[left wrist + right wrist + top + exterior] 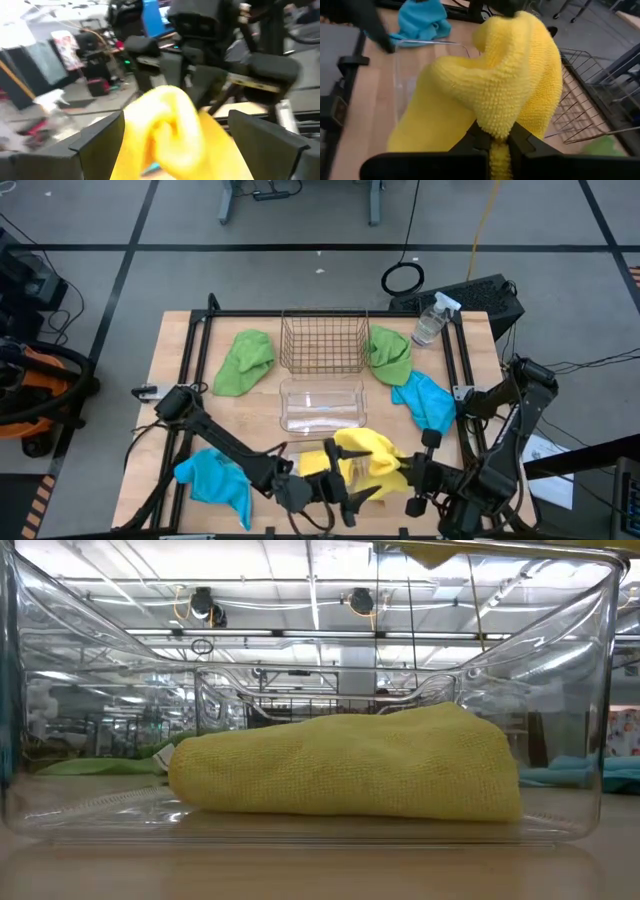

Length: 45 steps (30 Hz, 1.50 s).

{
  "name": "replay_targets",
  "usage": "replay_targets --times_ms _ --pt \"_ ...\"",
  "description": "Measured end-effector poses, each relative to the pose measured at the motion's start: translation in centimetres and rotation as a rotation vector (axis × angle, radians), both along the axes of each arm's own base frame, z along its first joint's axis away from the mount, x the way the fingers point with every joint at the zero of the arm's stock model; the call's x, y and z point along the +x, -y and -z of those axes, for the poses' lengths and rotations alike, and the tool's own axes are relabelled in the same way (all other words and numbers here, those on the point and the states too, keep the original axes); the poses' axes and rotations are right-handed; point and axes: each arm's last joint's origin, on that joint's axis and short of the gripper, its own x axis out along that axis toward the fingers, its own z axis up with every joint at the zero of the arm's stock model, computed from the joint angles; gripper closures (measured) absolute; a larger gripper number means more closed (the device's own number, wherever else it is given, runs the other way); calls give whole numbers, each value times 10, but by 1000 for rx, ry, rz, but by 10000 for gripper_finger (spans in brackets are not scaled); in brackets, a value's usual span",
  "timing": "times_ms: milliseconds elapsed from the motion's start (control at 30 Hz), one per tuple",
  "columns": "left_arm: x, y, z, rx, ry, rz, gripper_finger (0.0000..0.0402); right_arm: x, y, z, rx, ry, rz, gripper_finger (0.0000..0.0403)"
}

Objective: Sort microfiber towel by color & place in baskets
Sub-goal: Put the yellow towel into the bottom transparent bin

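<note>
Two soft yellow microfiber cloths sat at the near edge of the wooden worktop point(165, 340): one lay folded point(350, 765) inside the near clear plastic container point(560, 660), and the other point(512, 82) hung over that container, pinched in the right gripper point(492, 137), whose jaws were clamped narrowly on a fold of it. The left gripper point(335, 492) hovered just beside this held cloth at the near edge, its dark fingers point(100, 137) spread wide with yellow fabric showing between them; whether they touched it could not be told.

A second clear plastic container point(321, 405) stood at the middle of the worktop, and the copper-coloured wire mesh basket point(323, 342) stood just behind it, toward the far edge. One bright green cloth point(244, 361) lay to the left of the wire basket, the other bright green cloth point(390, 354) against its right side. A sky blue cloth point(426, 400) lay near the right edge, partly touching that green one. The other sky blue cloth point(216, 478) lay near the near-left corner, beside the left arm. A clear spray bottle point(431, 320) lay at the far-right corner.
</note>
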Motion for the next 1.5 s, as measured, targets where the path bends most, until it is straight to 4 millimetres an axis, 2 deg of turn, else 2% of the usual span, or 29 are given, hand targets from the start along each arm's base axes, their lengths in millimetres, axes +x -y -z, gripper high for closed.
replay_targets --times_ms 200,300,433,567,667,767,900,1000,1033,1267,1500 --pt "0 2 -11 71 4 -8 30 8 7 0 -75 -40 -16 392" --pt "5 -7 -10 84 -6 -40 12 11 9 0 -104 -55 -23 392" --pt "14 -25 -1 68 -79 -100 3 14 12 1 -107 -95 -38 392" --pt "19 -35 9 21 -147 -73 16 17 14 1 -119 -108 -43 391" --pt "23 -41 13 -38 -168 -25 50 18 12 1 -127 -112 -65 391" --pt "23 -39 11 -59 -155 12 116 19 11 0 -131 -107 -78 390" --pt "9 -21 5 -22 -155 35 258 19 8 -1 -140 -107 -108 373" --pt "0 -13 -6 -29 -136 60 370 19 6 -1 -152 -119 -139 340" --pt "-2 -11 -7 -35 -133 65 382 19 6 -1 -157 -119 -146 326" --pt "-12 0 -12 -101 -127 91 394 18 4 -1 -157 -122 -162 229" --pt "-22 15 -14 -112 -114 143 397 0 -10 -1 -125 -101 -204 168"
